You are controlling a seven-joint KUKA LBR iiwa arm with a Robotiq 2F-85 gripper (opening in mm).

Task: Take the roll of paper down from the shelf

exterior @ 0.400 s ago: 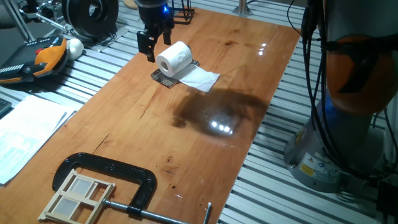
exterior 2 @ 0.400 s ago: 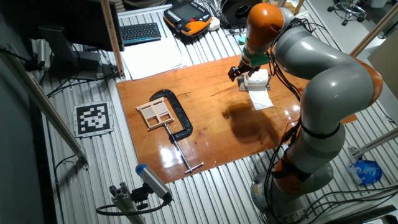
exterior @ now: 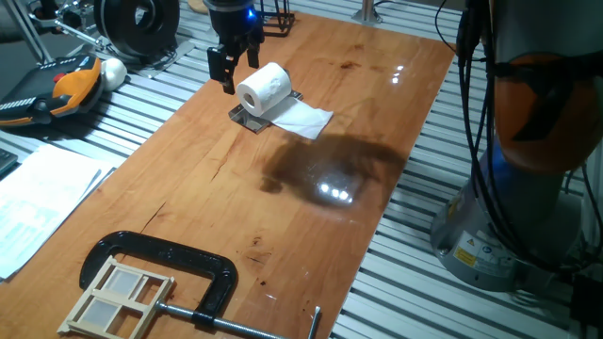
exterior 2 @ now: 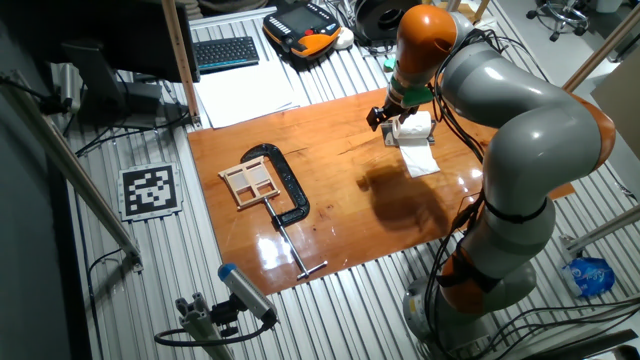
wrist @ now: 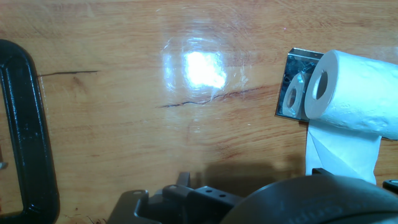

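Hand view gives us the closest look at the roll of paper point(wrist: 357, 93): it lies on its side on the shelf point(wrist: 291, 84), hollow core facing the camera, with a loose white sheet point(wrist: 341, 152) hanging from it onto the wooden table point(wrist: 155, 137). We see the core mirrored in the shiny metal edge of the shelf. At the left edge of this view runs part of the black C-clamp point(wrist: 28, 130).

From one fixed view, we locate the roll point(exterior: 265, 88) near the far end of the table, resting on the low dark plate point(exterior: 247, 117), with the sheet point(exterior: 303, 119) spread flat on the wood beside it. The gripper point(exterior: 233, 68) hangs higher than the roll; its two dark fingers point(exterior: 227, 71) stand apart and hold nothing. Neither finger touches the roll.

Farther out, the C-clamp point(exterior: 179, 268) lies at the near end of the table, around a small wooden frame point(exterior: 118, 299). Flat printed sheets point(exterior: 38, 202) lie off the table to the left.

From the other fixed view, we see the grey and orange arm point(exterior 2: 500, 110) arching over the table to the roll point(exterior 2: 414, 128).
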